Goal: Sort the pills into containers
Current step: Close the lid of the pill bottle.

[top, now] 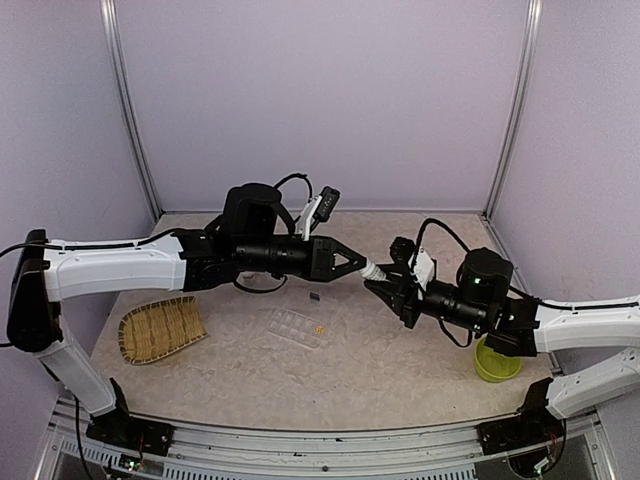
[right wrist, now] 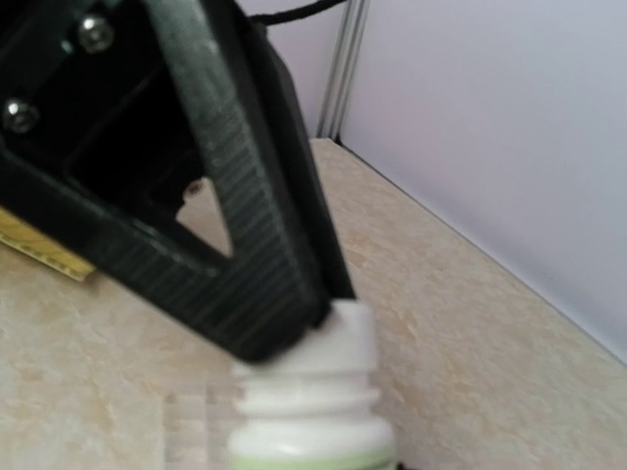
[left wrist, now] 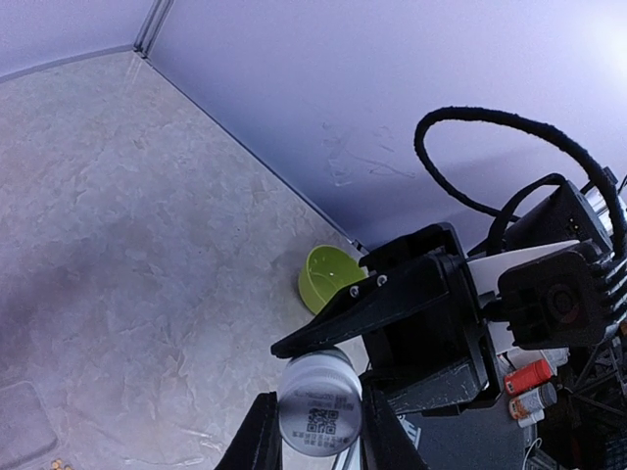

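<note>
A white pill bottle [top: 373,270] hangs in the air between both grippers, above the table's middle. My left gripper [top: 362,264] is shut on its top end, whose round printed face [left wrist: 320,406] sits between my left fingers [left wrist: 257,441]. My right gripper [top: 385,284] is shut on the bottle's body; its own fingers do not show in the right wrist view, only the bottle's neck [right wrist: 309,411]. The clear compartment box [top: 297,327] lies below on the table with orange-yellow pills [top: 318,329] in one cell. A small dark piece [top: 316,296] lies on the table just behind the box.
A woven bamboo tray [top: 160,328] lies at the left. A lime-green bowl [top: 497,362] stands at the right under my right arm, and also shows in the left wrist view [left wrist: 328,279]. Purple walls enclose the table.
</note>
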`<state>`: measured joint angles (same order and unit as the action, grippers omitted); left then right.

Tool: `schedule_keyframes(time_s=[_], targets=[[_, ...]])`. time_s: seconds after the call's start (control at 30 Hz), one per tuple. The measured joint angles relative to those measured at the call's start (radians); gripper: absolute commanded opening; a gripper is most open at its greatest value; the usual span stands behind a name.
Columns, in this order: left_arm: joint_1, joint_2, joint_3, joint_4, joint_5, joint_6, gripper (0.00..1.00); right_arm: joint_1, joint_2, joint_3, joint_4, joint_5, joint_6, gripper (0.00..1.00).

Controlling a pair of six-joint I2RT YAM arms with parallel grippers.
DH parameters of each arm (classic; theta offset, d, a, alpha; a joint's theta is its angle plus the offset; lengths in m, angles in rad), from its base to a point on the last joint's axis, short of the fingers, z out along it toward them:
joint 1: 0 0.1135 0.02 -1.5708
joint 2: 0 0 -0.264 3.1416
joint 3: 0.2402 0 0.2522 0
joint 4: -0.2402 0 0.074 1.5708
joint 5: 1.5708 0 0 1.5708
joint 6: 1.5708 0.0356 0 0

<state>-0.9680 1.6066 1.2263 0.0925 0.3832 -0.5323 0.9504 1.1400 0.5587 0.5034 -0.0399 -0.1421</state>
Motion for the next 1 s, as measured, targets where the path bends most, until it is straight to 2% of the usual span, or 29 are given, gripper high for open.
schedule_keyframes(time_s=[0.27,0.47,0.67,1.0], targets=[[0.007,0.02,0.008,-0.003,0.029,-0.013,0.17,0.021,-0.007,-0.003,-0.027,0.067,-0.058,0.05],[0.007,0.02,0.007,-0.002,0.031,0.004,0.17,0.025,-0.008,-0.002,-0.031,0.07,-0.035,0.05],[0.008,0.016,-0.016,0.024,0.061,0.066,0.16,0.025,-0.025,0.0,-0.069,0.018,0.05,0.05],[0.027,0.012,-0.062,0.07,0.2,0.169,0.17,0.025,-0.066,0.0,-0.149,-0.082,0.152,0.05]])
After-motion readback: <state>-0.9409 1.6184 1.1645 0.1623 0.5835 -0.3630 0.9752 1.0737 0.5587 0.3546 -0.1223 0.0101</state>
